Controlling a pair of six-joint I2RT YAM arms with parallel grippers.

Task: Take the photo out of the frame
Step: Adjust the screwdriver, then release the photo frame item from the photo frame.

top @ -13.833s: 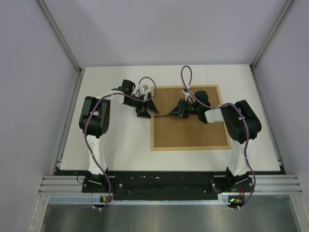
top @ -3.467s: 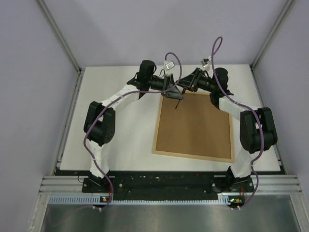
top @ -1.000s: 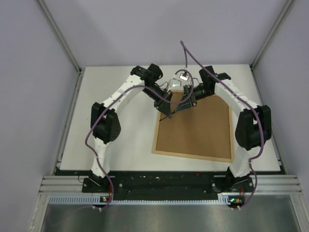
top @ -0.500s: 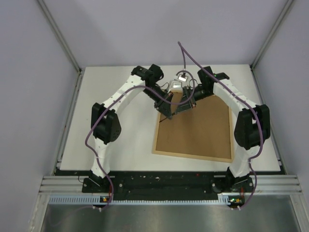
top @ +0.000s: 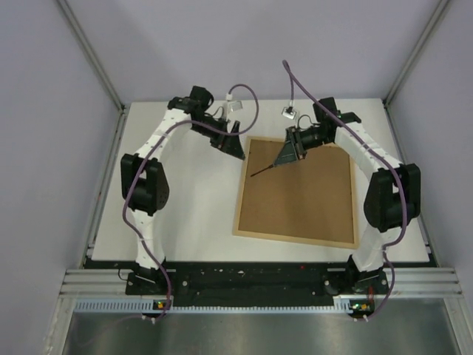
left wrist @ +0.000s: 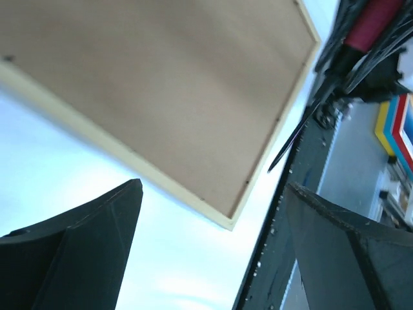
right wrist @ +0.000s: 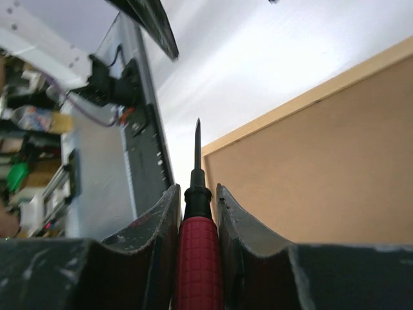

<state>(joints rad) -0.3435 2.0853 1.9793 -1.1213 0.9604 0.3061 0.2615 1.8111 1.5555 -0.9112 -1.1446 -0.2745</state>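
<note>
I've barely begun — the large light-wood frame (top: 295, 238) lies face down on the white table (top: 185, 214), brown backing board (top: 303, 194) still fitted and the photo hidden, my right gripper (right wrist: 197, 194) clamping a red-handled screwdriver (right wrist: 197, 258) over its far-left corner, my left gripper (top: 231, 145) spread wide, empty, beside it.

My right end effector (right wrist: 197, 188) is plain black, and the screwdriver (right wrist: 196, 258) has a deep red handle with a black shaft. My left end effector (left wrist: 213, 187) is the same matte black. The frame (top: 295, 238) shows a pale light-wood rim around a mid-brown backing board (top: 299, 192) with no pattern on it. The counter (top: 192, 200) is white. My left arm (top: 157, 138) and right arm (top: 366, 148) are white with black joints, and the cables (top: 301, 86) along them are purple. The walls (top: 244, 52) are a flat pale lilac-grey.
</note>
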